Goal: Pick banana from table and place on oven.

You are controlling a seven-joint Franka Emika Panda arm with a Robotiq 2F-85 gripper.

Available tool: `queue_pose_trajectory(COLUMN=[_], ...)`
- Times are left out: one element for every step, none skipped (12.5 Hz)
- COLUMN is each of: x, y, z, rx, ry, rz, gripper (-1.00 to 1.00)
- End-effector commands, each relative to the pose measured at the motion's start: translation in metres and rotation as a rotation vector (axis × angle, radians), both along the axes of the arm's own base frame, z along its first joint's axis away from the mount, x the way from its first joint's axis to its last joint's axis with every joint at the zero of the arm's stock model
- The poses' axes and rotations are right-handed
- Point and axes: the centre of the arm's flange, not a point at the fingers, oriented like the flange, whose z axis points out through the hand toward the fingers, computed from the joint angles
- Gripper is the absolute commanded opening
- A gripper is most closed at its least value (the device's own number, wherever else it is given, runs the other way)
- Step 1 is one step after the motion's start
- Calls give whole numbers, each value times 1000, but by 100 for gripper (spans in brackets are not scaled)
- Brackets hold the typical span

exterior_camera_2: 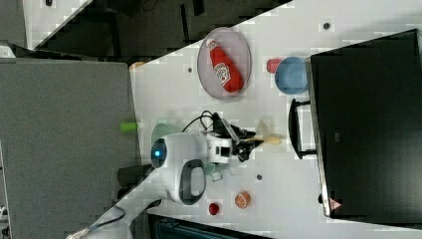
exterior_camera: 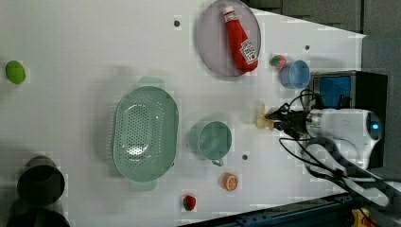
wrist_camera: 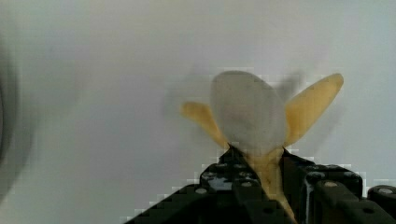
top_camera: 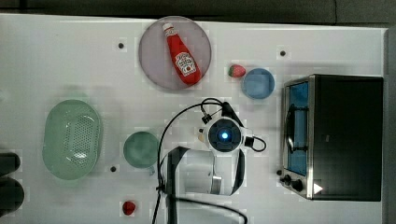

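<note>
A white worktop [top_camera: 56, 51] dotted with small dark marks carries a toaster oven [top_camera: 348, 137], a green colander [top_camera: 72, 139], a green cup [top_camera: 140, 149], a blue bowl [top_camera: 258, 83], a grey plate [top_camera: 154, 65], two strawberries [top_camera: 236, 71] [top_camera: 129, 207], an orange slice [exterior_camera: 230, 181] and a lime [exterior_camera: 15, 72].

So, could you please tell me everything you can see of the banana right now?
The banana is small and partly peeled: cream, matte flesh stands rounded above pale-yellow peel strips splaying to either side. Its yellow stem end sits between the black fingers of the gripper, which press on it from both sides. In the left view it shows by the gripper's tip over the white table, between the green cup and the oven.
</note>
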Motion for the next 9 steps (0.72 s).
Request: queue_pose_trajectory(x=[27, 27, 26, 25, 24, 23, 22, 22, 24], y=[14, 16, 17, 16, 15, 14, 10, 1, -12], z=[131, 169, 206, 240, 271, 296, 315, 330, 344], rx=[0, 1, 2, 3, 3, 4, 5, 7, 9], ry=[-121, -113, -108, -105, -102, -88, -66, -44, -41], rz=[2, 5, 5, 4, 1, -3, -11, -28, -52], gripper=[-48, -48, -48, -48, -48, -48, -48, -48, -48])
